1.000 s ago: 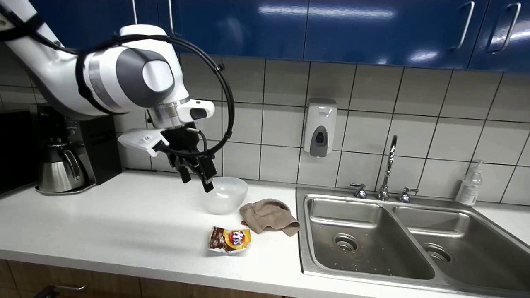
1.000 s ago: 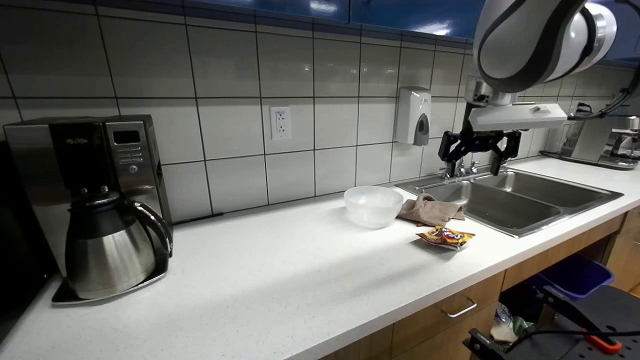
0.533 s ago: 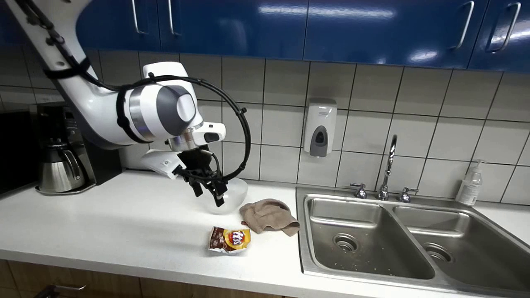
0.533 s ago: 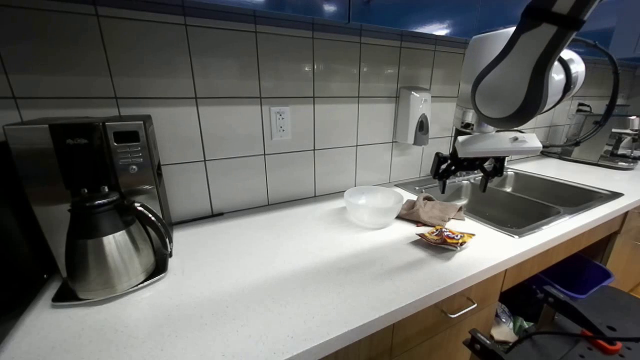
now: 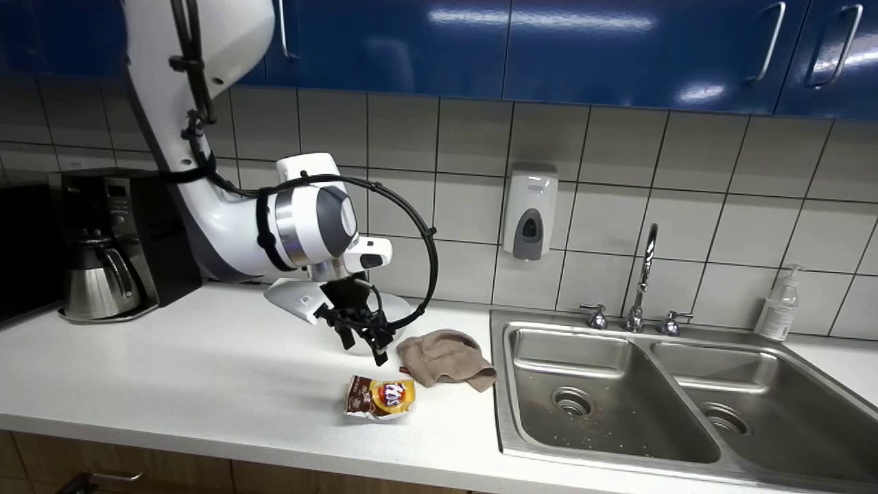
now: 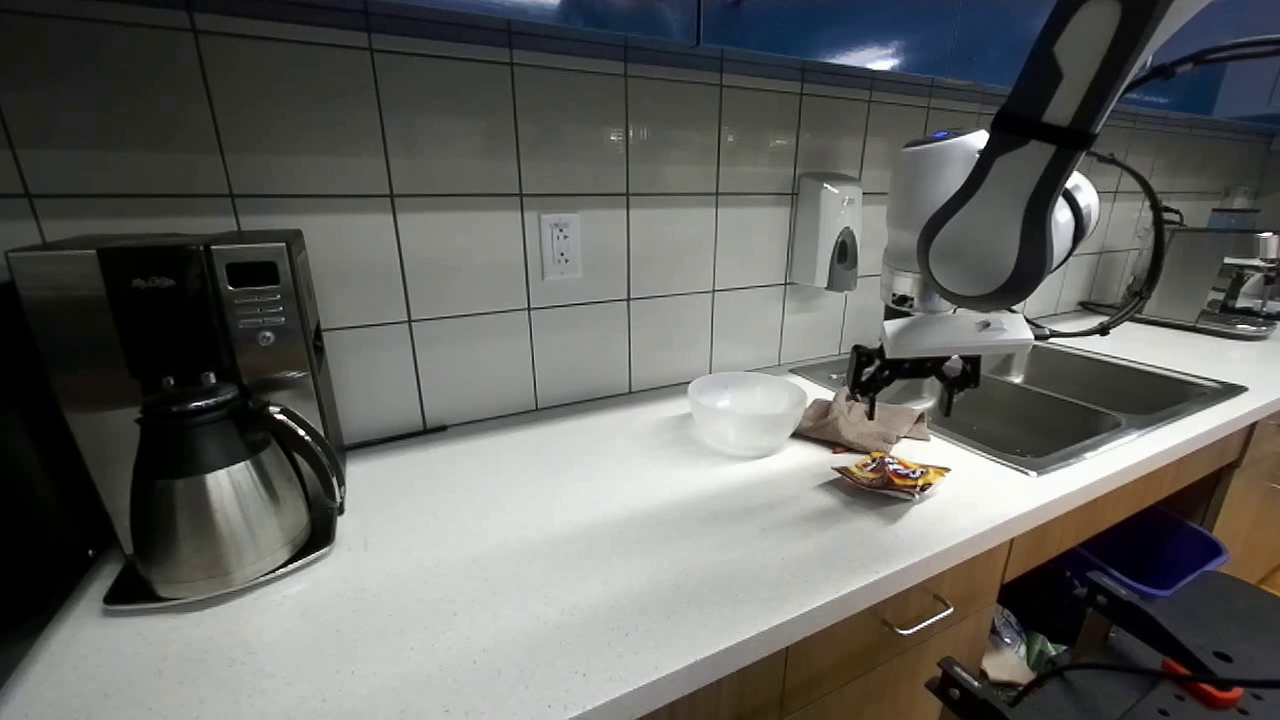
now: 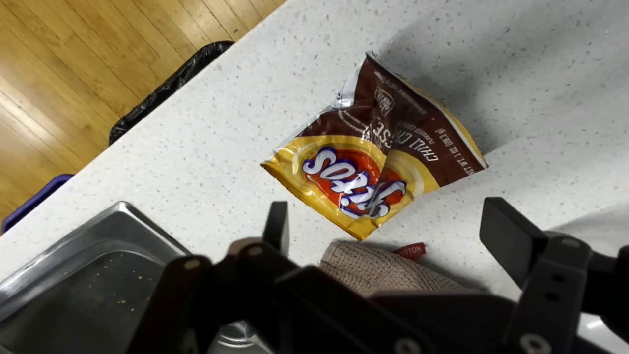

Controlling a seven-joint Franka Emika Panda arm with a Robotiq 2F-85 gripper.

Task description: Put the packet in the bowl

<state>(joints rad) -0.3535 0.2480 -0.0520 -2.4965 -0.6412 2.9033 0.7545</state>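
The packet, a brown and yellow Fritos bag, lies on the counter in both exterior views [image 5: 381,398] [image 6: 892,475]. It fills the middle of the wrist view [image 7: 376,152]. The bowl, whitish and translucent, stands upright on the counter in an exterior view [image 6: 747,413]; the gripper and cable partly hide it in an exterior view [image 5: 394,309]. My gripper [image 5: 364,353] is open and empty, above the counter between bowl and packet. It also shows over the towel in an exterior view [image 6: 908,408]. In the wrist view its fingers [image 7: 388,223] are wide apart, with the packet just ahead, not between them.
A brown towel [image 5: 446,360] lies beside the packet and bowl; it also shows under the gripper in the wrist view [image 7: 383,270]. A steel double sink [image 5: 504,384] is past the towel. A coffee maker [image 6: 225,420] stands at the counter's other end. A soap dispenser [image 5: 531,213] hangs on the wall.
The arm has come down and my gripper has moved lower and nearer the packet, toward the right in one exterior view. The gripper stays open. The packet, bowl and towel have not moved.
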